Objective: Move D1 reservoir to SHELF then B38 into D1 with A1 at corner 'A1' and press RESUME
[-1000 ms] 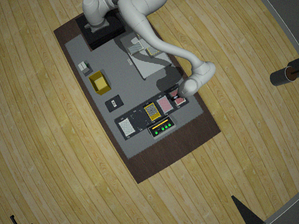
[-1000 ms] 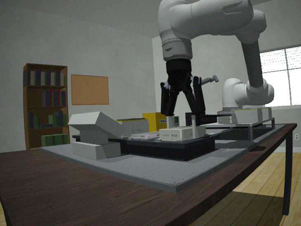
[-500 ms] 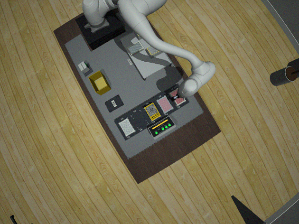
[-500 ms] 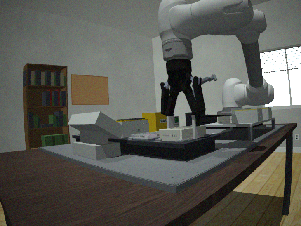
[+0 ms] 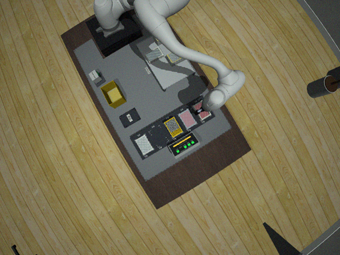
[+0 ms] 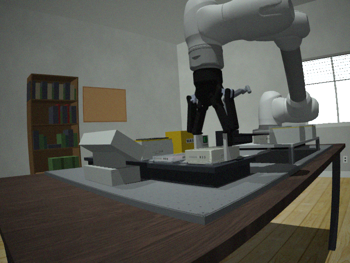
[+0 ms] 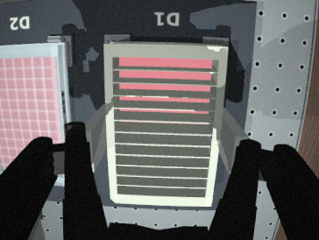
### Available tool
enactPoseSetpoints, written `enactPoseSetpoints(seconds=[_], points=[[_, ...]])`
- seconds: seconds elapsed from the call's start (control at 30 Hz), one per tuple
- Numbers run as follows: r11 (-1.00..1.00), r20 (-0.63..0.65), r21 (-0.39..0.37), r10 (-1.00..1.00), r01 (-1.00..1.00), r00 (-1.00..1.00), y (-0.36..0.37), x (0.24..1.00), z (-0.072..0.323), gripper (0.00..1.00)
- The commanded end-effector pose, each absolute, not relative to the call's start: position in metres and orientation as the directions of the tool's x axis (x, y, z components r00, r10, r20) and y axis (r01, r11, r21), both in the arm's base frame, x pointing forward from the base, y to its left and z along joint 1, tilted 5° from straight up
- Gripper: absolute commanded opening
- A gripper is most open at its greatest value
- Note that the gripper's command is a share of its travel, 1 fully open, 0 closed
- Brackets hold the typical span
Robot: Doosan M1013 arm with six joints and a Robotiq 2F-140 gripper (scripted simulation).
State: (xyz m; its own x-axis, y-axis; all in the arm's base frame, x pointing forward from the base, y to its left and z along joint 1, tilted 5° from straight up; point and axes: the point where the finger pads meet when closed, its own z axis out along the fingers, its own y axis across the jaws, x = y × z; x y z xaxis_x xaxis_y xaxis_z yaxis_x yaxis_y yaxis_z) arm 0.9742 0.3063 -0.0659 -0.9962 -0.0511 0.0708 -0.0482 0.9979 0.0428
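Largest first: white arm (image 5: 186,49) stretched from its base across the tabletop (image 6: 42,221) to the right-hand end of the deck row as seen from above. Beneath it, grey SHELF (image 5: 173,74) with three items at its far end, then the black deck (image 6: 197,171).

End effector (image 6: 212,145) pointing straight down at D1, pinching the 12-trough reservoir (image 7: 163,130) across its two long sides, one finger (image 7: 78,152) on each. Reservoir seated in D1 between the brackets, apparently flat and not yet lifted. Red liquid in the five troughs nearest the engraved position mark, in the rest hidden by the trough walls.

Likely trouble from here:
- Slosh or spill, if lifted with any tilt or jerked free; liquid lies along the whole reservoir.
- Snagging on the D1 brackets if raised off-vertical, which could twist the reservoir in the grip.
- Slip, since gripped only on smooth side walls.
- Drips into the open pink plate (image 7: 29,106) just beside in D2, if swung that way instead of directly toward the SHELF.
- Collision with the items already on the SHELF if set down at its crowded end.

Readable writing: "D1" (image 7: 166,17) and "D2" (image 7: 20,21) on the deck, upside down in the wrist view. "WAS" on the yellow bin (image 6: 180,139), remainder hidden by the end effector. Dark marks on the reservoir's side label in the exterior view, too small to read. Amber strip and green lights on the panel (image 5: 183,144), text illegible
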Motion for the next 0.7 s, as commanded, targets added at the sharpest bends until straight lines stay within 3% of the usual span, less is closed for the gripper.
enactPoseSetpoints(seconds=[0.0, 0.67], points=[[0.998, 0.07, 0.043, -0.051, -0.048, -0.996, 0.306, 0.975, -0.061, 0.0], [0.998, 0.07, 0.043, -0.051, -0.048, -0.996, 0.305, 0.977, -0.034, 0.0]])
